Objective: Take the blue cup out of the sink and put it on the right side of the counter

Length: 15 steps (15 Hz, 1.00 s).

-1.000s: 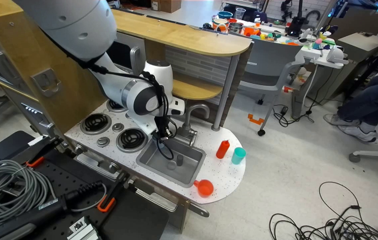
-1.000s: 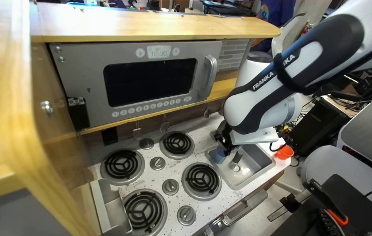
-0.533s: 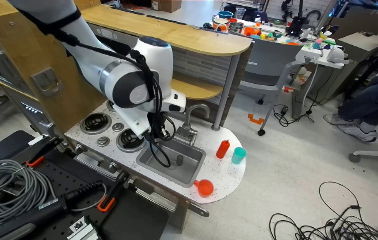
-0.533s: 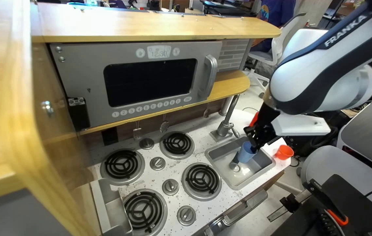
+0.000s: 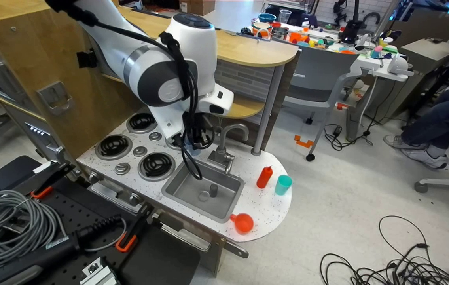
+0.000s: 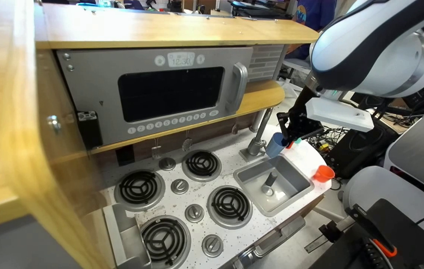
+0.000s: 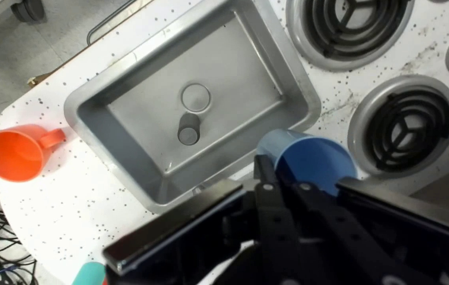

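Observation:
The blue cup (image 7: 285,144) is pinched at its wall by my gripper (image 7: 275,170), with one finger inside the cup and one outside. In an exterior view, the gripper (image 6: 285,136) holds the tilted cup (image 6: 274,146) raised above the back edge of the sink (image 6: 296,170), beside the faucet. In an exterior view, the cup (image 5: 193,147) is mostly hidden behind cables and the gripper. The sink (image 5: 224,198) holds a small dark cylinder (image 5: 213,190) by its drain. The right side of the counter (image 5: 266,209) is the rounded white end.
The faucet (image 5: 223,146) stands behind the sink, close to the cup. On the rounded counter end are an orange mug (image 5: 244,223), a red bottle (image 5: 264,177) and a teal cup (image 5: 283,185). Stove burners (image 6: 230,206) lie on the sink's other side. A shelf (image 6: 264,95) overhangs the back.
The gripper has lifted the blue cup from the sink's back corner, first across the sink, then up and back toward the faucet. The mug, bottle and teal cup have not moved.

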### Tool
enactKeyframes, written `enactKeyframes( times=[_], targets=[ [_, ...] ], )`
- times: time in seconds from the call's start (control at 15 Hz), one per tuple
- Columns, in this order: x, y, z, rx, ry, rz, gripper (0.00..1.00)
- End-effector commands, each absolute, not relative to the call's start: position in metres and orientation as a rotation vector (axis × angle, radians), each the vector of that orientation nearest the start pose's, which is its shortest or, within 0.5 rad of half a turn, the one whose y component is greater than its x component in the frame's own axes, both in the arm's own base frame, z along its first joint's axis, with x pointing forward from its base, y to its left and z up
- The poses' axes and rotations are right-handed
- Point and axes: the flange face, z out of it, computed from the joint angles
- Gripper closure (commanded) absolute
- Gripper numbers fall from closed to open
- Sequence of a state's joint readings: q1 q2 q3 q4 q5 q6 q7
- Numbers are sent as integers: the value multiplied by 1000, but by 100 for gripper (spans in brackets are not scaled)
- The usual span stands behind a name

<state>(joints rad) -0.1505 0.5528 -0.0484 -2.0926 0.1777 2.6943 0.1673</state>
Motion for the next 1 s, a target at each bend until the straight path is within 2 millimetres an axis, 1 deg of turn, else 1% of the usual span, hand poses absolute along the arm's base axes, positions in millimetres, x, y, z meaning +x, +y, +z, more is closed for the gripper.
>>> enactKeyframes(
  times=[0.0,0.2,0.4,0.53,0.67,0.93],
  targets=[
    [589,-151,168,-2905,1017,-193,99],
    [592,-181,182,-2873,1209,-251,99],
    [588,-207,191,-2856,1387,-265,99],
    [584,-224,196,-2771,1522,-321,99],
    [584,-231,197,-2669,1618,-336,99],
    [588,-245,191,-2419,1800,-402,99]
  ],
)
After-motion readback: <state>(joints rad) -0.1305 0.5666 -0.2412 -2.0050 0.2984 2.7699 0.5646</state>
